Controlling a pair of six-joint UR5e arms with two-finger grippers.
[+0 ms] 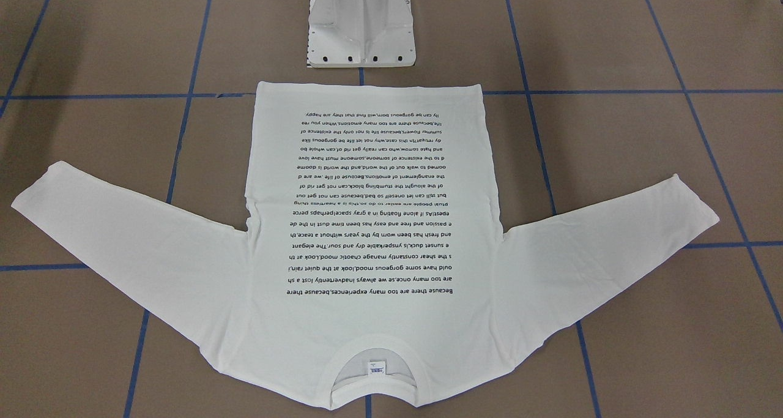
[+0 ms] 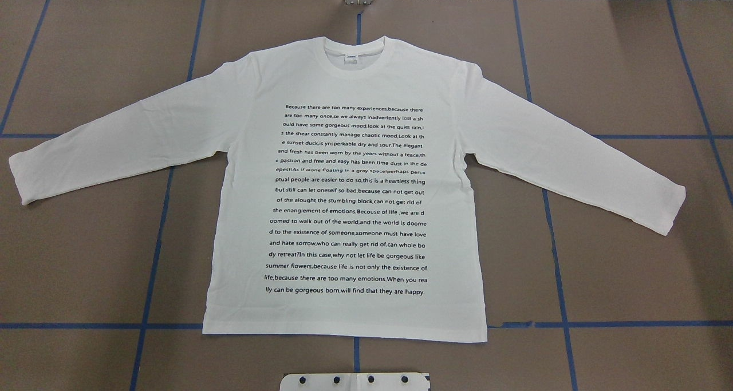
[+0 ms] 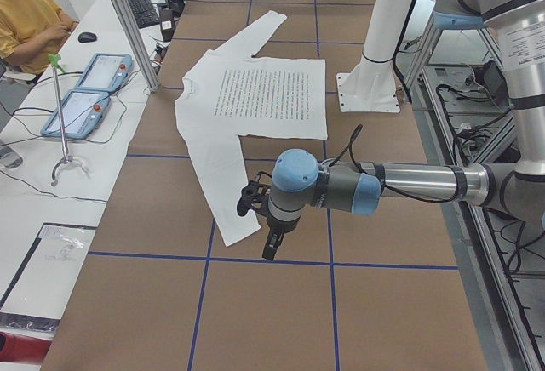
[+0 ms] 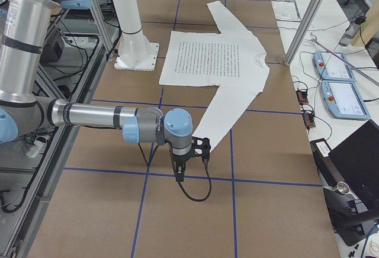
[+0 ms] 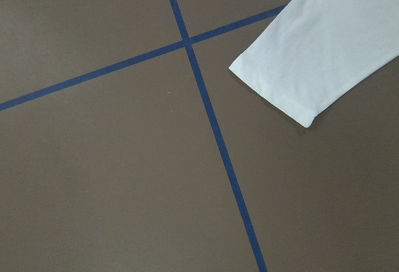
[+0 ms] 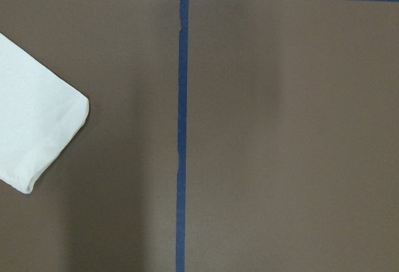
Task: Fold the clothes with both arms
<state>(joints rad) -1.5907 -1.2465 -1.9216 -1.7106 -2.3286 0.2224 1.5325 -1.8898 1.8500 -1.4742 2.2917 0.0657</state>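
The white long-sleeved T-shirt (image 1: 373, 222) lies flat on the brown table, printed text facing up and both sleeves spread out (image 2: 349, 168). Its collar points away from the robot. My left gripper (image 3: 260, 218) hangs above the table just beyond the cuff of the near sleeve in the left side view; I cannot tell whether it is open or shut. My right gripper (image 4: 189, 157) hovers the same way off the other cuff, state unclear. The left wrist view catches a sleeve cuff (image 5: 324, 53) at upper right, and the right wrist view a cuff (image 6: 31, 122) at left. No fingers appear in either wrist view.
A white metal pedestal (image 1: 361, 32) stands on the table just behind the shirt's hem. Blue tape lines (image 2: 160, 208) grid the tabletop. A person (image 3: 25, 22) sits at a side bench with two teach pendants (image 3: 85, 90) and aluminium frame posts (image 4: 302, 27).
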